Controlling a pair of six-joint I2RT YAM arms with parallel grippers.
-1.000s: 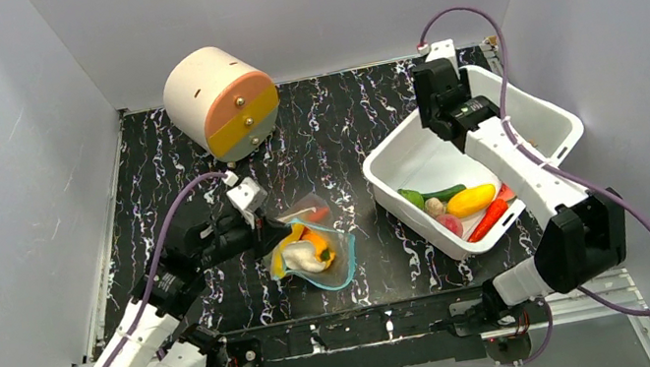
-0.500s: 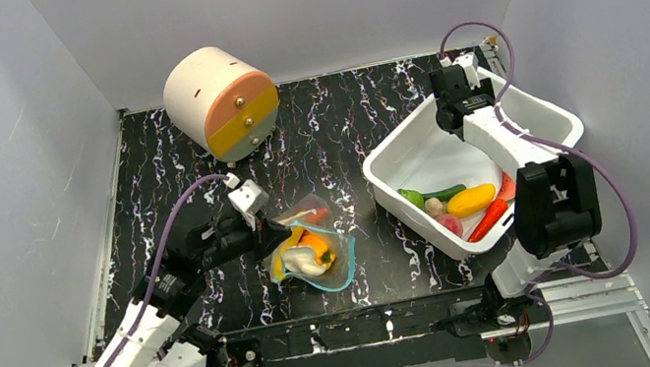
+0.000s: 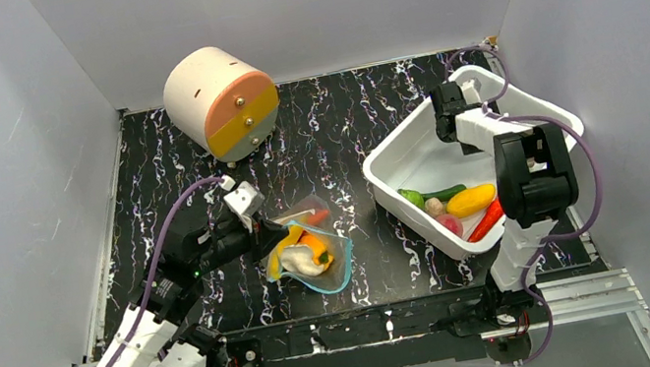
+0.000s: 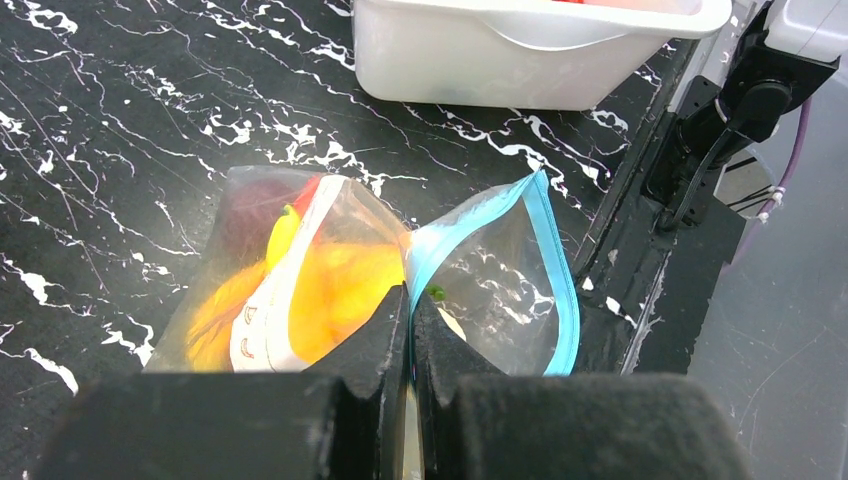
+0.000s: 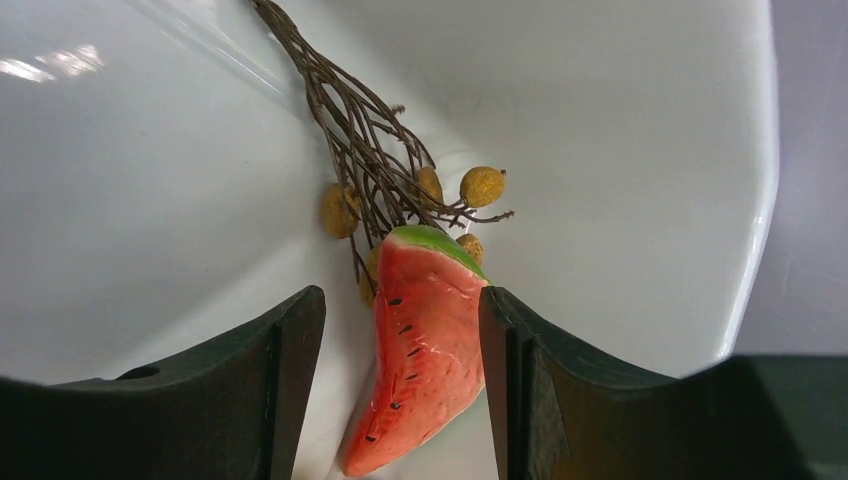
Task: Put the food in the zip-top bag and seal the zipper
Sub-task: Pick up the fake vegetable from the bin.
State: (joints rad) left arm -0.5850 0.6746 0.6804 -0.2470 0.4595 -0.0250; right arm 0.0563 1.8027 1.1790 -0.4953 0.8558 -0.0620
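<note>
from above, the zip-top bag [image 3: 327, 265] lies on the black marbled table [image 3: 150, 173] near its front edge, between the two arm bases, with yellow and orange food [image 3: 304, 249] inside it. the left gripper [image 3: 261, 242] sits at the bag's left edge; its jaws cannot be made out from here. a white tub [image 3: 539, 113] stands to the right, holding a green cucumber [image 3: 435, 195], a yellow piece [image 3: 470, 200], a red chili [image 3: 487, 219] and a pink piece [image 3: 450, 223] at its near end. the right gripper [image 3: 449, 123] reaches down into the tub's far end. a cream drum [image 3: 212, 98] with an orange, yellow and grey face rests at the back left. in the left wrist view, the left gripper [image 4: 410, 300] has its jaws pressed together, pinching the bag's mouth edge where the teal-blue zipper [image 4: 560, 285] begins; the zipper curves round the gaping mouth on the right, and the white label [image 4: 262, 330] and the yellow-orange food [image 4: 335, 285] show through the plastic on the left. the tub's wall [image 4: 500, 70] stands beyond. in the right wrist view, the right gripper [image 5: 400, 300] has its jaws spread, one finger on either side of a watermelon slice [image 5: 425, 340] lying on the tub floor, just beside a twiggy bunch of brown berries [image 5: 385, 175].
</note>
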